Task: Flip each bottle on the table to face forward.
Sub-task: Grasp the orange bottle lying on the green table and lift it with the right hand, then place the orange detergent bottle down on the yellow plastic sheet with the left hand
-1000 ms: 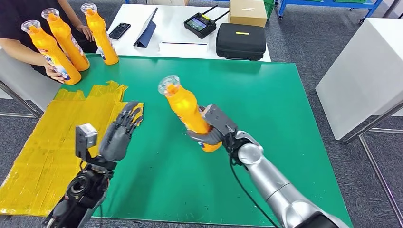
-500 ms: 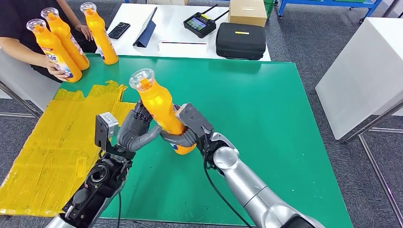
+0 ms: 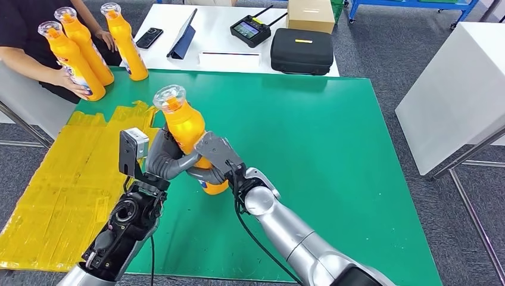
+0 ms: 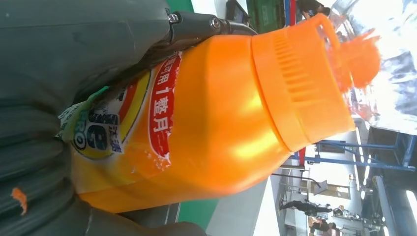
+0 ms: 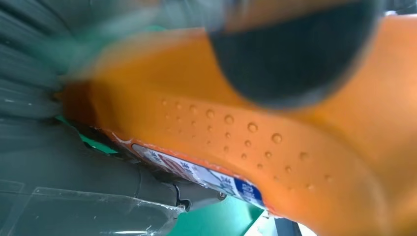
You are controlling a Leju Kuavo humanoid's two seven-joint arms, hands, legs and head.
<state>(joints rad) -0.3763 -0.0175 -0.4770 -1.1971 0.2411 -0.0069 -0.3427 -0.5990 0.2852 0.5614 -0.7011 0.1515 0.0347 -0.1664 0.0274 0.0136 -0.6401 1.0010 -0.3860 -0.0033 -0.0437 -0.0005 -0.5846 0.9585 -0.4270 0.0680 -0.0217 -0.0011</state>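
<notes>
Both hands grasp 1 orange bottle point(image 3: 189, 134) over the left part of the green table point(image 3: 333, 137), near the yellow sheet point(image 3: 53, 190) that covers its left edge. The left hand point(image 3: 164, 159) wraps the bottle's lower body from the left, and the right hand point(image 3: 215, 159) clasps it from the right, fingers curled around the base. The bottle tilts slightly, its clear cap point(image 3: 169, 97) pointing up and toward the far left corner. In the left wrist view the label point(image 4: 123, 118) with red and blue print lies against the palm. At the far left corner 3 more bottles point(image 3: 125, 42) stand upright, and a person's hand point(image 3: 74, 83) rests on the nearest of them. On the white table point(image 3: 220, 30) beyond lie a black case point(image 3: 301, 51), a controller point(image 3: 251, 30), a phone point(image 3: 149, 38) and a box point(image 3: 310, 15).
</notes>
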